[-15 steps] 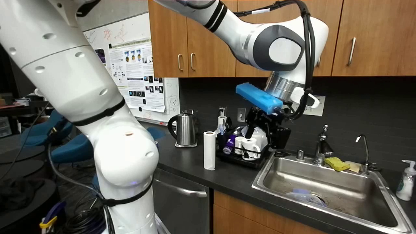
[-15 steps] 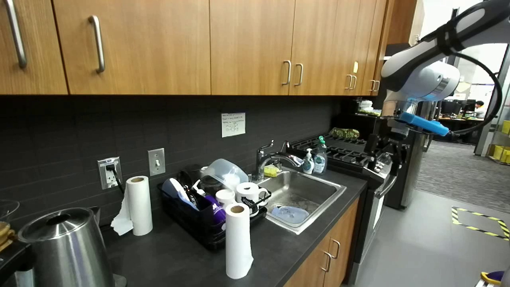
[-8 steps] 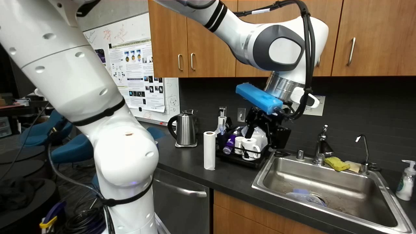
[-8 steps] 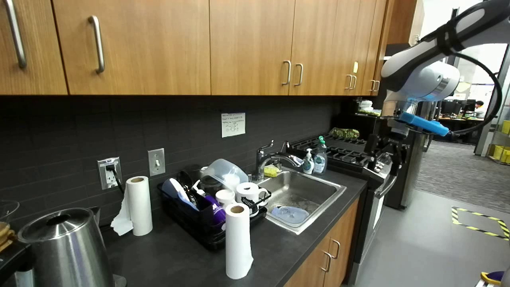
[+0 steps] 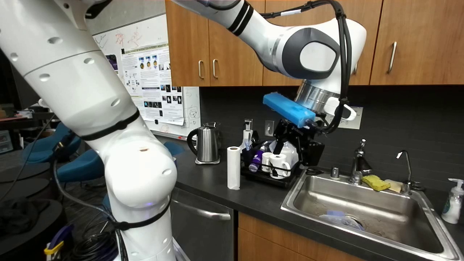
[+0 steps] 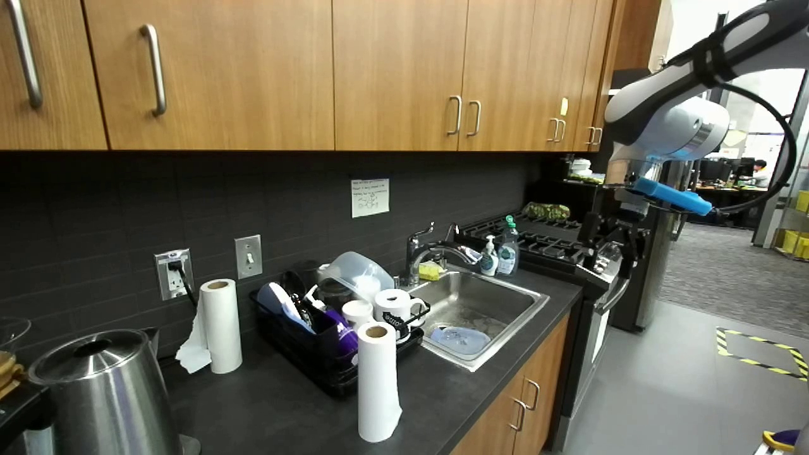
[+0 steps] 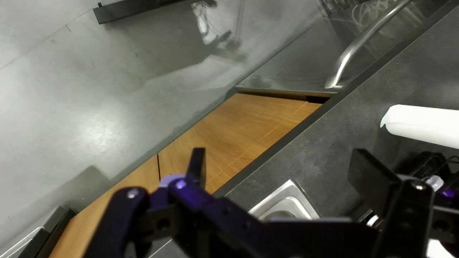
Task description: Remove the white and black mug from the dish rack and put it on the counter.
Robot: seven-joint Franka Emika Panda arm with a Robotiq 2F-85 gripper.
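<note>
The white and black mug (image 5: pixel 278 166) stands in the dish rack (image 5: pixel 266 178) at its sink end, handle toward the sink. It also shows in an exterior view (image 6: pixel 390 304), with black markings low on its side. The rack's dark rim shows there too (image 6: pixel 310 366). The rack stands on the dark counter (image 6: pixel 278 411). My gripper (image 5: pixel 296 151) is open and empty, raised in front of the counter, apart from the mug. In the wrist view the gripper's fingers (image 7: pixel 278 157) are wide apart over the counter edge; a finger hides most of the rack, and the mug cannot be made out.
A paper towel roll (image 6: pixel 378 385) stands in front of the rack; a second roll (image 6: pixel 221 325) is by the wall. A steel kettle (image 5: pixel 207 144) stands farther along. The sink (image 5: pixel 369 214) with its faucet (image 5: pixel 358 165) adjoins the rack. A purple bottle (image 5: pixel 256 160) and a smaller white cup (image 6: pixel 358 312) share the rack.
</note>
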